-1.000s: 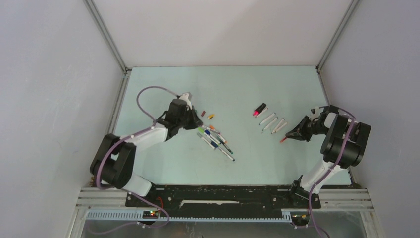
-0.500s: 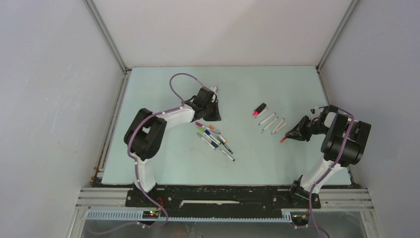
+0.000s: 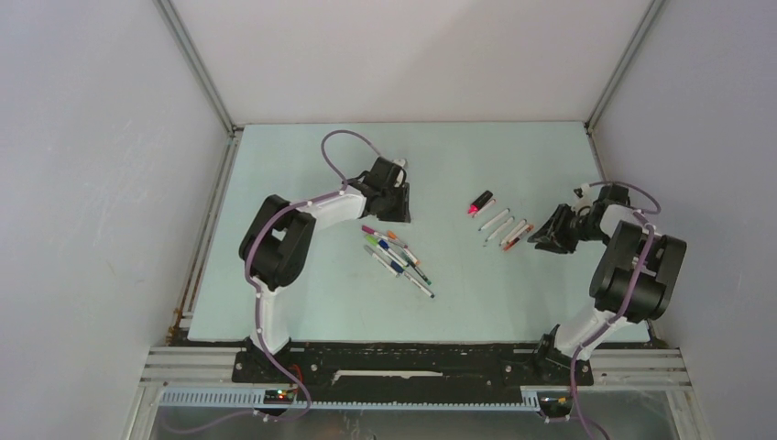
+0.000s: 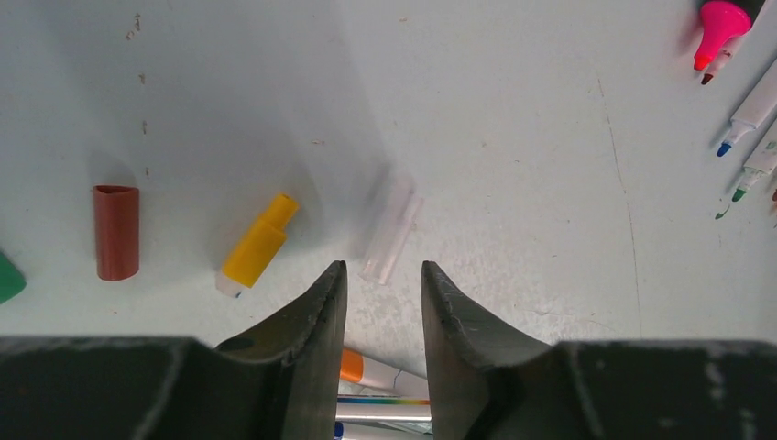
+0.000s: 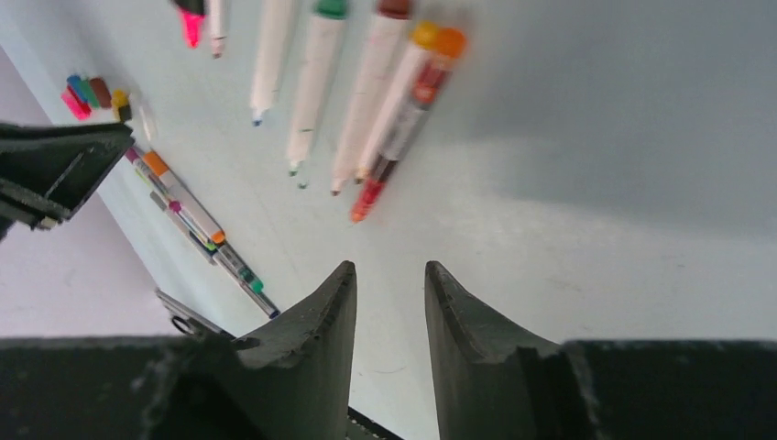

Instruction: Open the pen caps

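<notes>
Pale-green table (image 3: 476, 293): pen cluster (image 3: 397, 261) ctr, uncapped pens (image 3: 502, 227) rt, loose caps (image 4: 116, 231).

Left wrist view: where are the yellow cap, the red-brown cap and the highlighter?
yellow cap (image 4: 259, 245), left wrist view, middle of its body.
red-brown cap (image 4: 115, 232), left wrist view, middle of its side.
highlighter (image 4: 721, 20), left wrist view, its pink front part.

Left black two-finger tool (image 4: 383, 269) low, jaws parted, empty — its white arm (image 3: 322, 207) reaching forward; right black two-finger tool (image 5: 389, 269) likewise parted, empty.
</notes>
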Controlling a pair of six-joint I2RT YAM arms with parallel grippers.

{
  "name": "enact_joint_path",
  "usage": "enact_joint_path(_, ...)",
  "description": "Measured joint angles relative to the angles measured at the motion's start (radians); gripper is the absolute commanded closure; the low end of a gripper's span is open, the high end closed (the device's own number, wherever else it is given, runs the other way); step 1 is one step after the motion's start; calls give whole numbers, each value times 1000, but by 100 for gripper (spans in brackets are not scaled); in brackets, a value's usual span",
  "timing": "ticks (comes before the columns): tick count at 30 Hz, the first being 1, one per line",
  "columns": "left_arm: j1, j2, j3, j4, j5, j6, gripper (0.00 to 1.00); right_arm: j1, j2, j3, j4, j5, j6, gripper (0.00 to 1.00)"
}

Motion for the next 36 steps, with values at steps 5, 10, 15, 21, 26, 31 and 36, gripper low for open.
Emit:
enact_joint_path(5, 0, -5, -1, -14, 0, 10, 61, 94, -112, 39, -33, -13, -106, 63)
enact_joint_path(10, 0, -152, -96, 39, -26, 28, 54, 297, -243, 116, -87, -83, -387, 51)
enact_joint_path(15, 0, -523, -312, 167, -105, 51, 31, 618, -372, 128, -115, -190, -777, 25)
enact_joint_path(21, 40, -915, -626, 318, -197, 18, 1, 844, -192, 245, -135, -171, -944, 31)
enact_joint_path(26, 159, -1081, -885, 311, -203, -80, 1, 974, 40, 433, -103, -27, -873, 52)
enact_joint_path(31, 169, -1234, -1001, 259, -232, -143, 2, 1054, 264, 673, -115, 101, -774, 58)
enact_joint_path(36, 172, -1291, -1008, 248, -282, -171, 3, 1089, 407, 812, -143, 191, -723, 59)
